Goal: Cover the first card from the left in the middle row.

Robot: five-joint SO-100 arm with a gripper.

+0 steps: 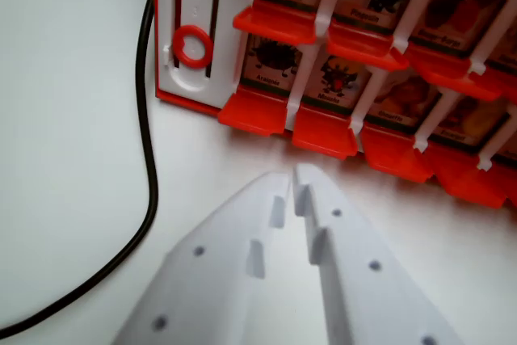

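White gripper [292,175] low over the pale table [73,119], jaws pressed nearly together with only a slit between them, nothing in their grip. Just beyond the tips sits the red game board [202,6], its near edge lined with red flaps [252,111] lying open. The picture cards [273,61] stand exposed in rows; the leftmost near one shows a dark bug, uncovered. A red ring slider [192,46] sits on the board's white left panel. A black cable [149,159] curves along the left.
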